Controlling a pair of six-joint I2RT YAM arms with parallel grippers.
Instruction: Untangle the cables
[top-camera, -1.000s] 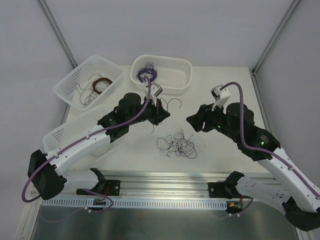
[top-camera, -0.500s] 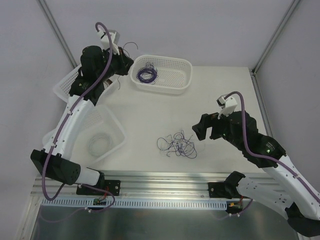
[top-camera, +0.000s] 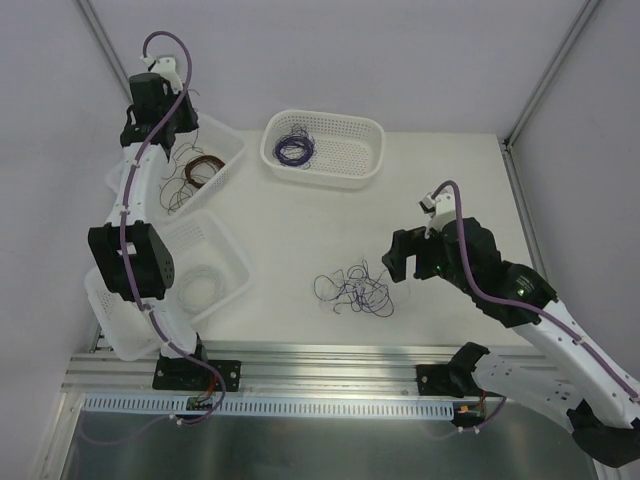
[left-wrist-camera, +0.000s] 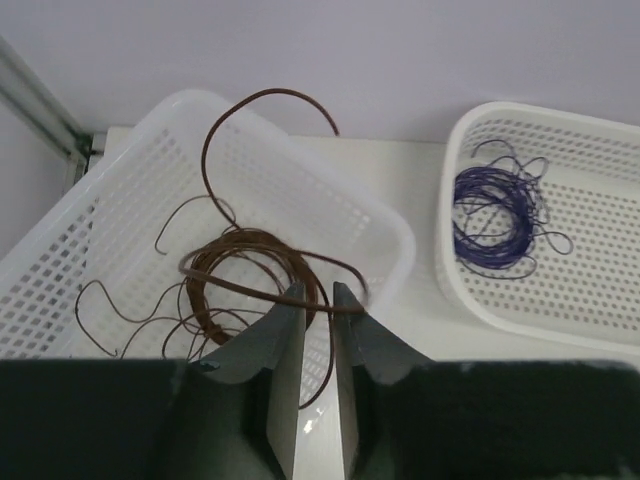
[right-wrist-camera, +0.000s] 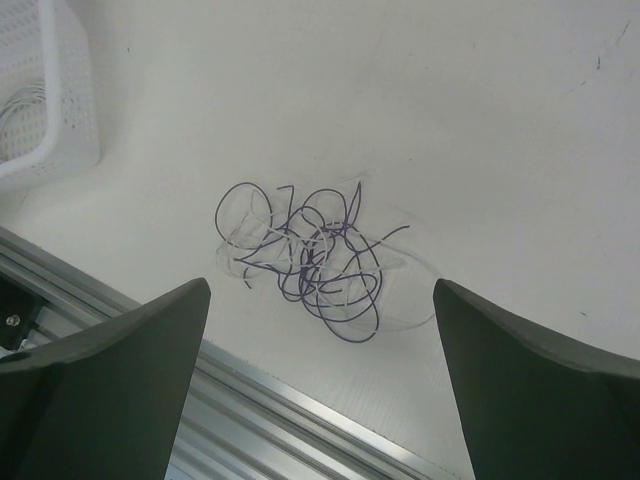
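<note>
The tangled cables (top-camera: 355, 288) are a loose scribble of purple and whitish wire on the table, seen also in the right wrist view (right-wrist-camera: 310, 260). My right gripper (top-camera: 405, 262) hovers just right of them, wide open and empty; in its own view (right-wrist-camera: 320, 290) the tangle lies between and beyond the fingers. My left gripper (top-camera: 178, 125) is over the back-left basket (top-camera: 215, 128). Its jaws (left-wrist-camera: 319, 290) stand a narrow gap apart, with a brown cable (left-wrist-camera: 240, 280) crossing right at the tips and coiled in the basket (left-wrist-camera: 330, 190) below.
A back-middle basket (top-camera: 350, 150) holds a purple coil (top-camera: 293, 148), which also shows in the left wrist view (left-wrist-camera: 495, 215). A near-left basket (top-camera: 225, 240) holds a whitish coil (top-camera: 200, 290). An aluminium rail (top-camera: 330, 360) runs along the near edge.
My left arm swung from the table's middle up and back to the back-left basket, carrying a brown cable. My right gripper came down a little.
</note>
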